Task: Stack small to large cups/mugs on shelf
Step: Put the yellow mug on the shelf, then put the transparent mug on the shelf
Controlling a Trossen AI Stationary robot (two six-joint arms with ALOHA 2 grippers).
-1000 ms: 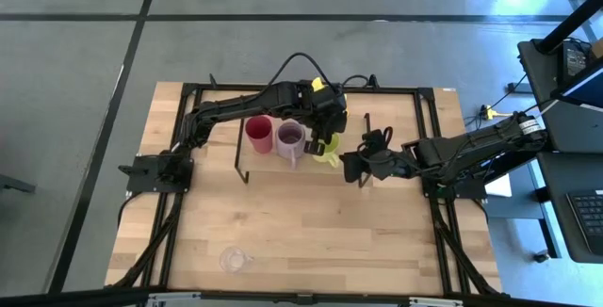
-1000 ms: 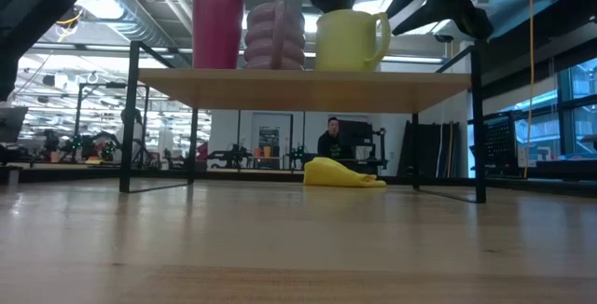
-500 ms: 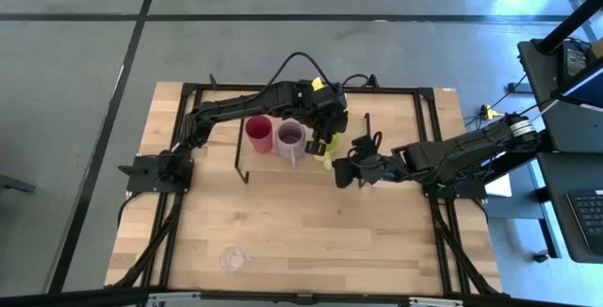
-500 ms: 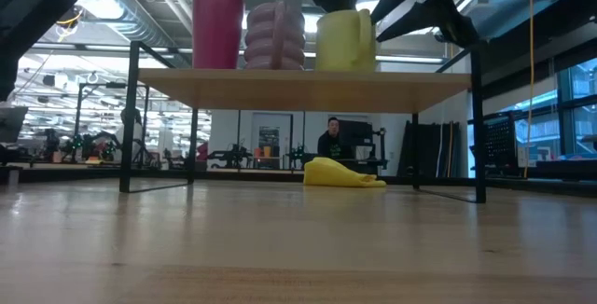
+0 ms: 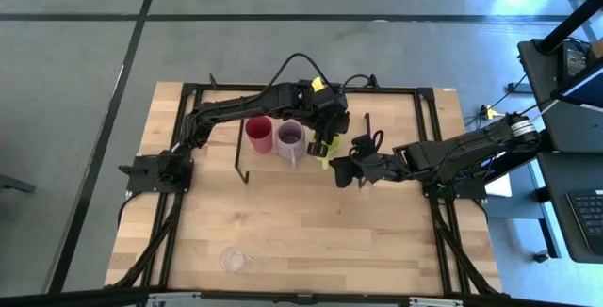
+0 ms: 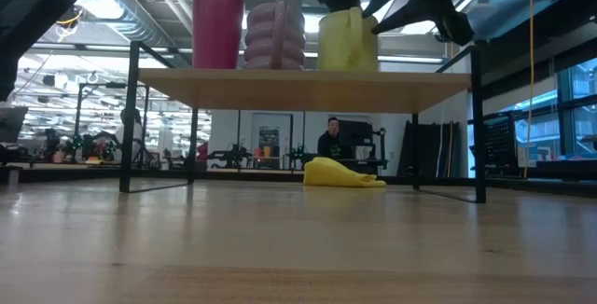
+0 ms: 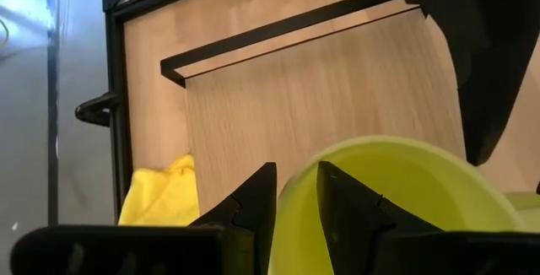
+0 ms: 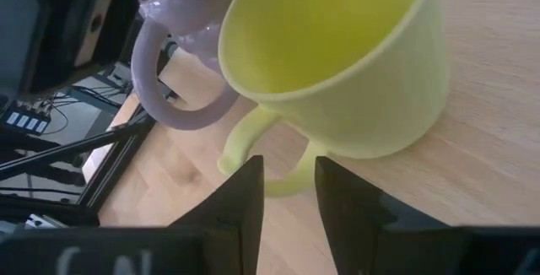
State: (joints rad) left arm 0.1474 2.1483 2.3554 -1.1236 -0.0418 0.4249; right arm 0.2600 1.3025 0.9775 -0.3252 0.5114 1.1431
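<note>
On the shelf's wooden board (image 6: pixel 280 85) a red cup (image 6: pixel 217 29), a lilac mug (image 6: pixel 275 35) and a yellow-green mug (image 6: pixel 347 41) stand in a row on their bases. My left gripper (image 5: pixel 325 140) is shut on the yellow-green mug (image 5: pixel 327 154) from above. My right gripper (image 5: pixel 339 170) is open, level, just near-right of that mug. Its fingertips stand on either side of the mug's handle (image 8: pixel 257 153). A tiny clear glass (image 5: pixel 235 259) stands on the table by the near edge. My left gripper pinches the yellow-green mug's rim (image 7: pixel 297 182), one finger (image 7: pixel 346 207) inside the mug and one finger (image 7: pixel 253 207) outside. The fingers point down. The mug stands upright with its base on the shelf board. My right gripper: I cannot tell whether its fingers touch the handle.
A yellow cloth (image 6: pixel 340 173) lies on the table behind the shelf. The shelf's thin black end frames (image 6: pixel 131 117) (image 6: pixel 478 122) stand at either side. A black frame (image 5: pixel 429 147) borders the table. A person (image 6: pixel 328 138) shows far back in the room.
My right gripper has gone toward the table's left, up to the yellow-green mug. The mug has turned about on the board: its handle, which stuck out to the right in the low view, now faces the near side. My left gripper has kept its hold.
</note>
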